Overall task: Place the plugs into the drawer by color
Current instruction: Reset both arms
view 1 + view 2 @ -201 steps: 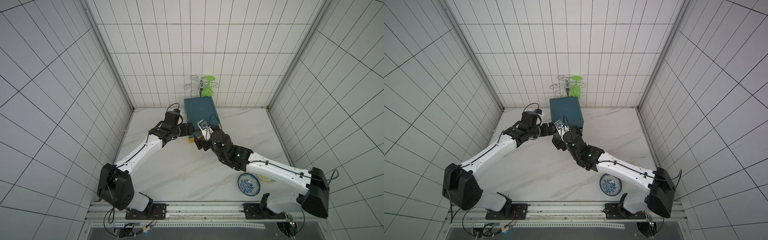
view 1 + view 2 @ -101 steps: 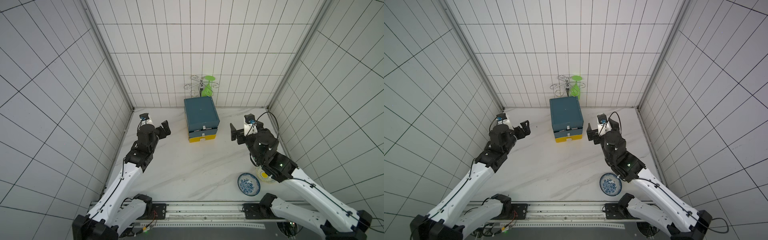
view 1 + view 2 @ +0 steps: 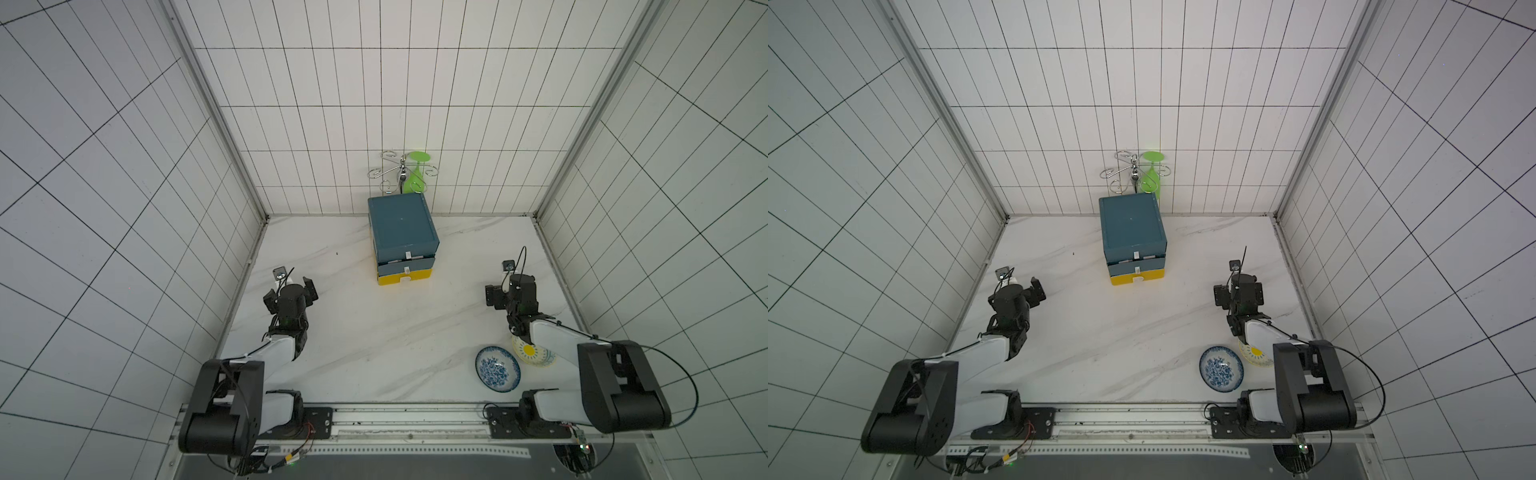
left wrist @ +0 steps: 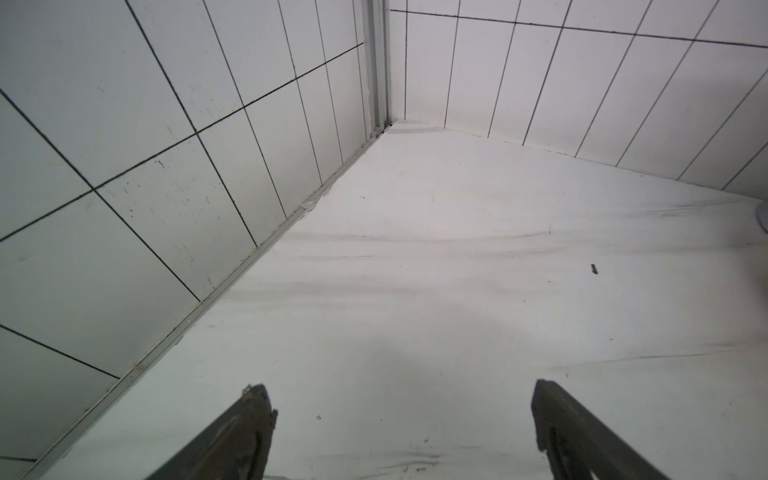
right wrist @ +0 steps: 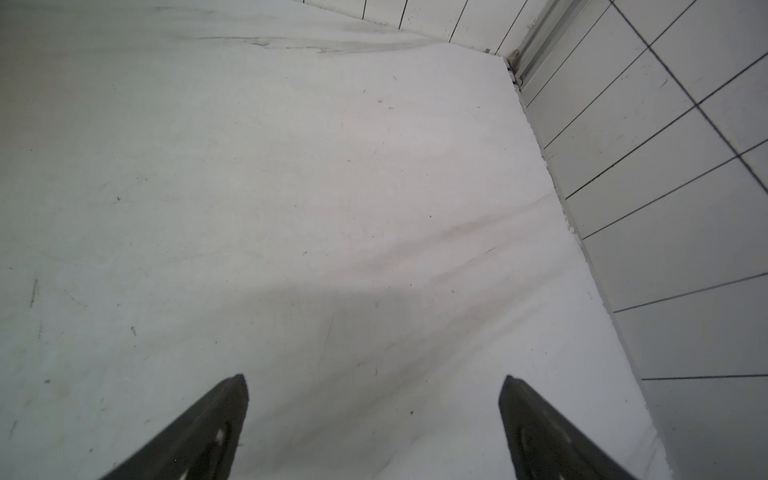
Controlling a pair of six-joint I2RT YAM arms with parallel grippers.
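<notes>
Drawer chest (image 3: 402, 230) (image 3: 1131, 230) sits at the back centre of the white marble table (image 3: 374, 332), close to the rear tiled wall. It has a dark teal body, two teal fronts w/ tiny white pull tabs and a yellow bottom tier. The tiers step fwd a bit toward the bottom; I can't tell if they're pushed fully home. Right behind it stands a wire rack (image 3: 388, 171) w/ a green stemmed glass (image 3: 415, 176) hanging upside down.

My left gripper (image 3: 290, 294) (image 4: 401, 395) hovers near the left wall, well apart from the chest. Its jaws are spread wide w/ nothing between them, only bare tabletop in the wrist view. My right gripper (image 3: 513, 295) (image 5: 372, 382) is on the opposite side near the right wall, jaws likewise wide apart and holding nothing.

Near the front right is a blue-patterned bowl (image 3: 497, 368). Just beside it is a yellow-patterned bowl (image 3: 536, 356), partly covered by the right arm.
</notes>
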